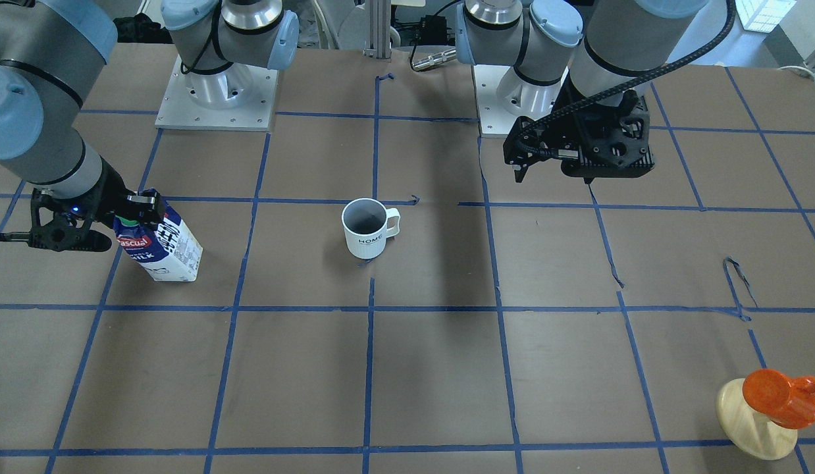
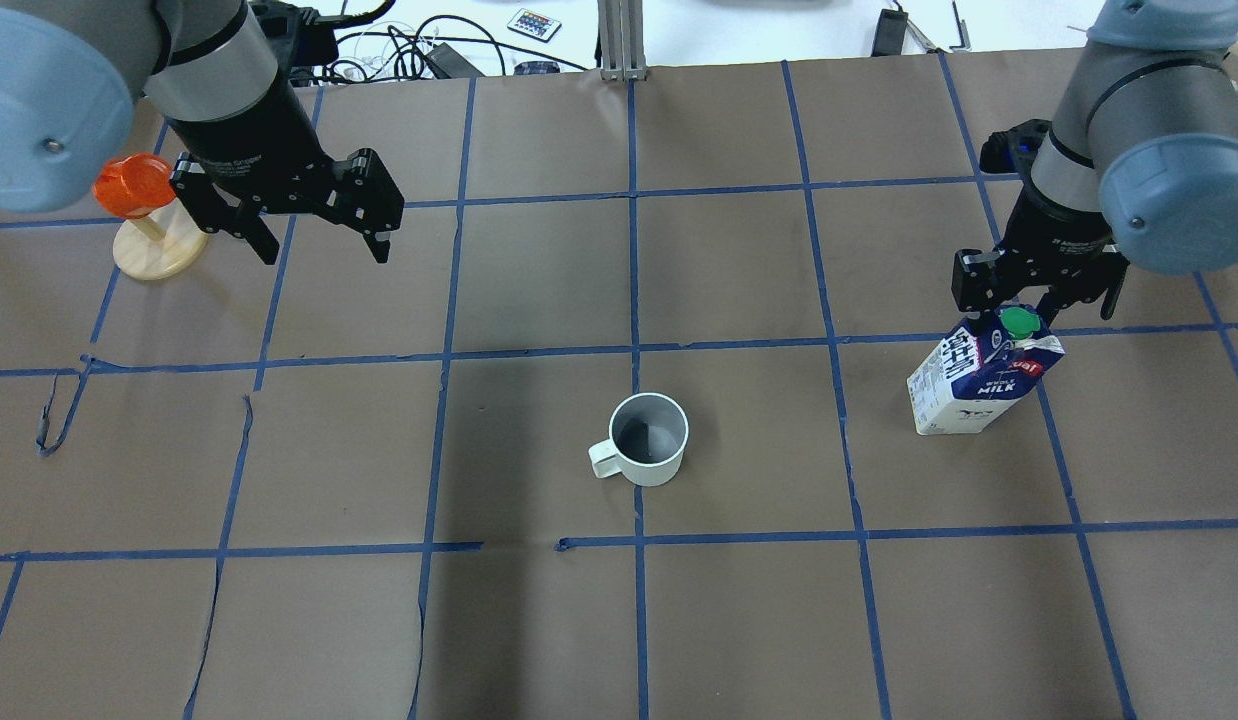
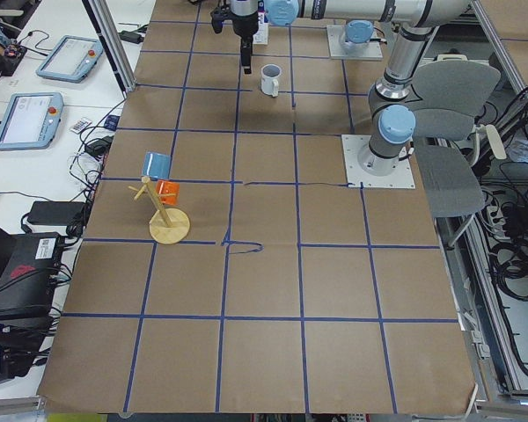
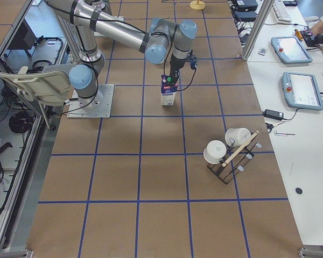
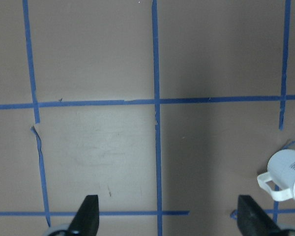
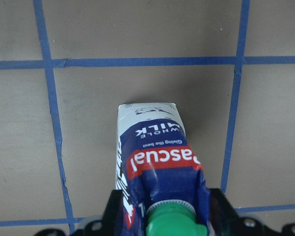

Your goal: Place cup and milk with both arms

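The white cup (image 2: 649,440) stands upright near the table's middle, handle toward the robot's left; it also shows in the front view (image 1: 366,227) and at the left wrist view's right edge (image 5: 290,179). The blue and white milk (image 2: 979,385) with a green cap stands on the robot's right side (image 1: 160,247). My right gripper (image 2: 1026,312) is closing on the carton's gable top, a finger on each side of it in the right wrist view (image 6: 169,216). My left gripper (image 2: 326,255) (image 5: 169,219) is open and empty above the table, far left of the cup.
An orange cup on a wooden stand (image 2: 144,215) sits just behind my left gripper, near the table's far left corner (image 1: 773,401). A rack with white mugs (image 4: 226,153) stands toward the right end. The arm bases (image 1: 216,99) are on the robot's edge.
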